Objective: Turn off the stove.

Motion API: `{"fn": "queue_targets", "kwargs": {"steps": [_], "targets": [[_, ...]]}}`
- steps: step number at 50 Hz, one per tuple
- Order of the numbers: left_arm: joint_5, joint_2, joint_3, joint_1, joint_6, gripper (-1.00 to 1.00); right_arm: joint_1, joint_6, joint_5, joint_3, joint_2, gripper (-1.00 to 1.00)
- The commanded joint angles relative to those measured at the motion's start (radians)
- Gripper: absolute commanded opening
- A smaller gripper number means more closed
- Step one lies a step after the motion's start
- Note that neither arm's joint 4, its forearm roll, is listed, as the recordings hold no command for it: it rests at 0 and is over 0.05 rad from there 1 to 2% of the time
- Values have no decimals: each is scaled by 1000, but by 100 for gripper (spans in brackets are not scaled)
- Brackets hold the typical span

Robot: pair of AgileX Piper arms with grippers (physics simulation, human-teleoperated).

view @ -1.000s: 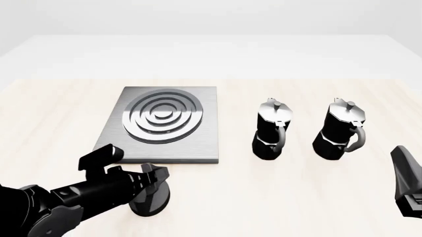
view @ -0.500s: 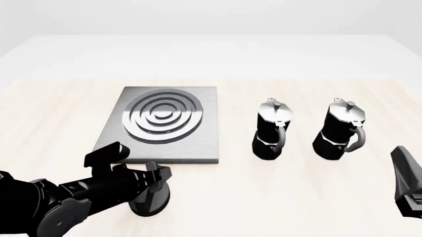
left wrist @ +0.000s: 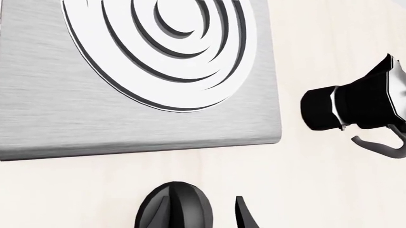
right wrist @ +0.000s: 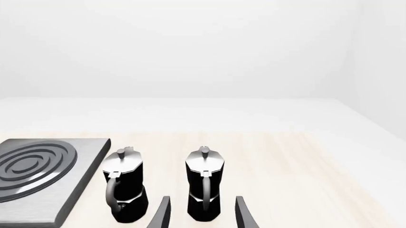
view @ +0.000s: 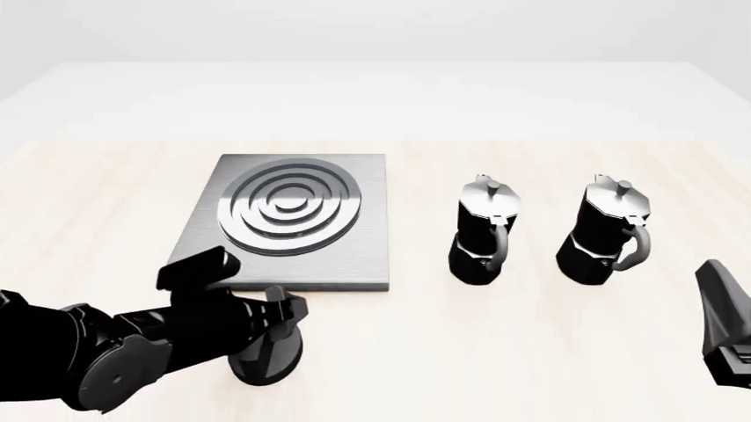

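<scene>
Stove plate (view: pixel 288 224), brushed grey with raised silver rings, lies left of two moka pots (view: pixel 484 230); its ridged black knob (view: pixel 267 353) sits just nearer, half hidden between the left gripper's (view: pixel 280 323) parted fingers. Right gripper (right wrist: pixel 198 213) hangs open, mostly cut off.

- The counter (view: pixel 564 352) has a pale, cream wood-grain top filling the lower two thirds of the front frame.
- Beyond its far edge, a plain white floor (view: pixel 375 97) spreads across the upper frame.
- A bare white wall (right wrist: pixel 190 47) rises behind, evenly and softly lit.
</scene>
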Motion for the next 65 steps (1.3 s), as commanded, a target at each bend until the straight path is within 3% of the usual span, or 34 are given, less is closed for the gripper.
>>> {"fn": "queue_targets", "kwargs": {"steps": [1,25,48,65], "targets": [[-18,-10,-152,-79,-56,100,1,1,-2,-1,3,100],[234,-178,-350,-24,34,100,5,2,-74,0,69,100],[289,-235,-410,-45,28,100,8,-6,-190,3,177,100],[409,-370,-439,17,85,100,18,-10,-169,1,151,100]]}}
